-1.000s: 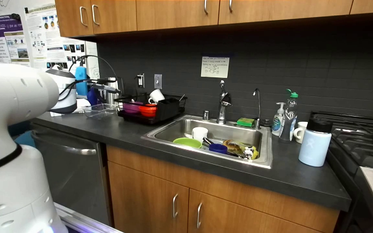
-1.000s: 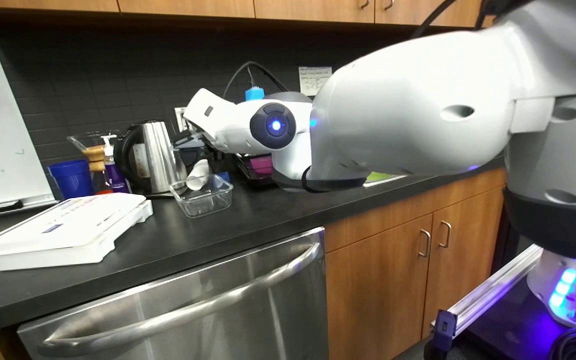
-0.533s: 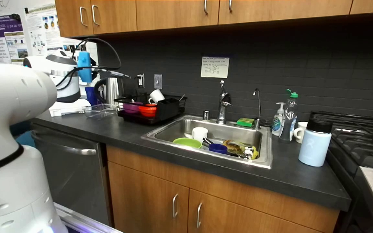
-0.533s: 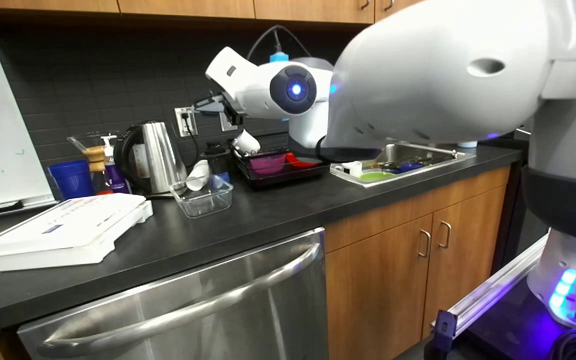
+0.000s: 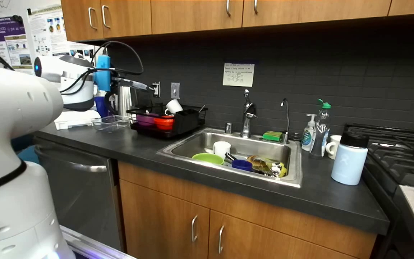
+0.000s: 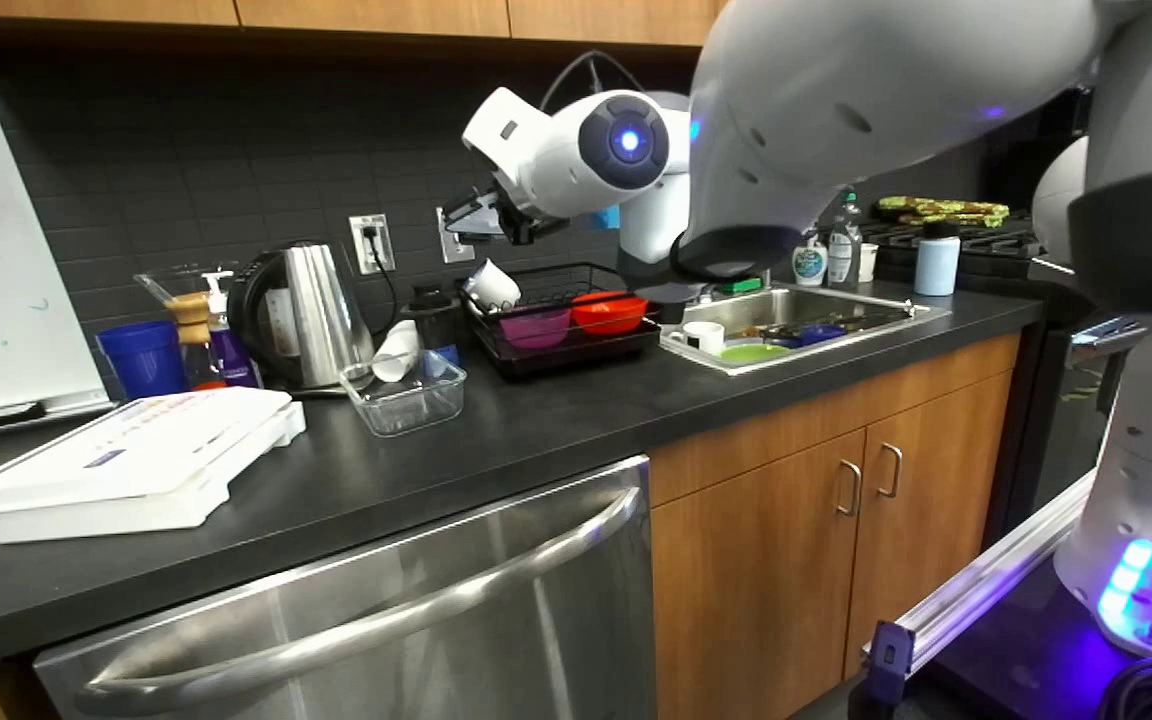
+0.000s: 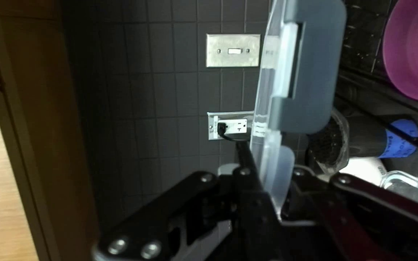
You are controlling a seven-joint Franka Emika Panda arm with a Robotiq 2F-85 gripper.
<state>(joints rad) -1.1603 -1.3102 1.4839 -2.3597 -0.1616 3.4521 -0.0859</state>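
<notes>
The claw (image 7: 272,174) is closed on the lid (image 7: 312,72), holding it up before the tiled wall (image 7: 172,90). Lower down stand a jar (image 7: 361,137) and the rack (image 6: 576,352), a tilted mug (image 6: 493,287), purple bowl (image 6: 534,328) and red bowl (image 6: 608,313) crowding it; kettle (image 6: 321,315) and box (image 6: 406,400) stand nearby on the counter (image 6: 536,420). The lid is plastic, part clear, part grey with rounded corners; the rack black wire, the box clear and four-sided, the kettle shiny metal.
</notes>
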